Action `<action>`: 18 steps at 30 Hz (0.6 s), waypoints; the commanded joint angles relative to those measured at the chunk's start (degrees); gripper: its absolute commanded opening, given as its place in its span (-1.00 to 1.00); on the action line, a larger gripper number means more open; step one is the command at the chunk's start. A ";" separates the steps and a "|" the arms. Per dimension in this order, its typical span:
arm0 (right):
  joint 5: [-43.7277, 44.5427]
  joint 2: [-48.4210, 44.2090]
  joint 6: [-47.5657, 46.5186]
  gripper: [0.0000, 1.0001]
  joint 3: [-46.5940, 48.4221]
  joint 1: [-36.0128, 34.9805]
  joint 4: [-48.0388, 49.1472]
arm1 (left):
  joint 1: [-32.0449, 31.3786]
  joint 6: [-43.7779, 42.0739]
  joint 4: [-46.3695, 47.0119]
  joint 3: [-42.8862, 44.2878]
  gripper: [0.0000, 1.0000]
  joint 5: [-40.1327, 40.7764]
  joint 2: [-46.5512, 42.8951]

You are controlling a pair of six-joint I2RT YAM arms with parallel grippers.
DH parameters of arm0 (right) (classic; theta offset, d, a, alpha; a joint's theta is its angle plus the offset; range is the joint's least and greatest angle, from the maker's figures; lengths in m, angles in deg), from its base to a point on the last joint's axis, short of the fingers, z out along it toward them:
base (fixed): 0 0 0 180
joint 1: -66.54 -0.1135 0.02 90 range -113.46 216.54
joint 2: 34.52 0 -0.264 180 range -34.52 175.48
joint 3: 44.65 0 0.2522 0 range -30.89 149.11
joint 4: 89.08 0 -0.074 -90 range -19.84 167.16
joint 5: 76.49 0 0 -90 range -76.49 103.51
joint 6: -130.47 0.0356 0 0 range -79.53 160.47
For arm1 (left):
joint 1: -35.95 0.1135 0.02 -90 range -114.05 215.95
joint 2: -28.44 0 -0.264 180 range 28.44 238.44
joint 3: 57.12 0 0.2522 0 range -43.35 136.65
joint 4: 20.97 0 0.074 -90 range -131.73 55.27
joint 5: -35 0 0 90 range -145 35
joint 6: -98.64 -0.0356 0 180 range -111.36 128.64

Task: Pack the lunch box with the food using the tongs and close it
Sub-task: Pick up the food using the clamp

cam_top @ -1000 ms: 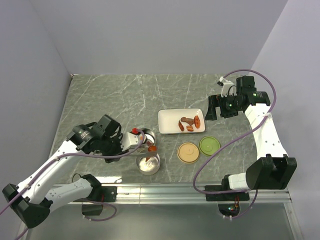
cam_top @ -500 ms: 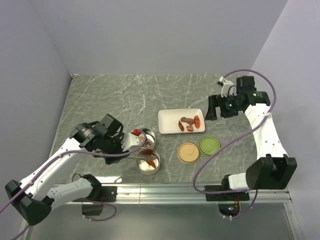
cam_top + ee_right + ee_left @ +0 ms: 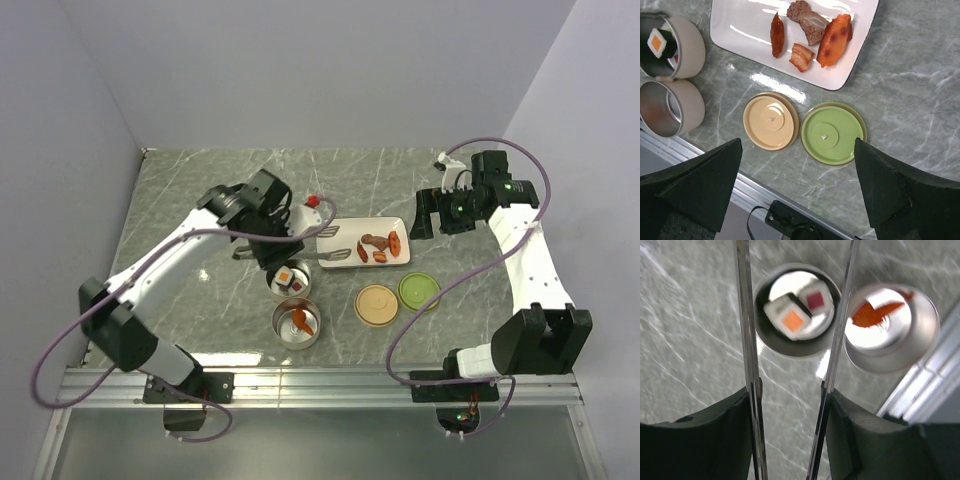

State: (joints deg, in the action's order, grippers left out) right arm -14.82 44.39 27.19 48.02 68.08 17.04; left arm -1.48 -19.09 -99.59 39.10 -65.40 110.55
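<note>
The left gripper (image 3: 298, 238) swung up from over the near tin (image 3: 297, 323) to the left end of the plate (image 3: 340, 232). The orange piece (image 3: 302, 321) that the tongs (image 3: 332, 256) had held above that tin lay inside it.

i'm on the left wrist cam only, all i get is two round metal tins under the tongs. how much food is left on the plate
Observer: The white rectangular plate holds a small cluster of brown and orange-red food pieces toward one end. The rest of it is bare.
Operator: where are the tong tips pointing
Observer: From above, the long slim silver metal tongs reach toward the plate's bare end, and the tips look empty.
Operator: and the lids
Observer: The tan round lid and the green round lid lie side by side on the grey marbled table, on the near side of the plate.
</note>
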 commanded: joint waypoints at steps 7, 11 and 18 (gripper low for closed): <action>1.18 2.56 0.80 0.99 5.81 0.39 0.26 | -3.78 7.33 5.88 10.09 0.09 3.89 13.50; 1.70 3.44 1.06 0.99 6.43 0.48 0.35 | -4.93 9.18 5.97 11.32 0.07 3.98 17.29; 3.11 4.32 1.68 0.99 6.43 0.48 1.14 | -5.90 8.92 7.21 20.96 0.03 5.82 25.55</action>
State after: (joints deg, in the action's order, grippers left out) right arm -12.64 48.41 28.22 51.96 68.08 17.15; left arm -6.93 -10.94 -94.39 53.07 -61.03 133.71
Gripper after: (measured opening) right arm 0.996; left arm 0.520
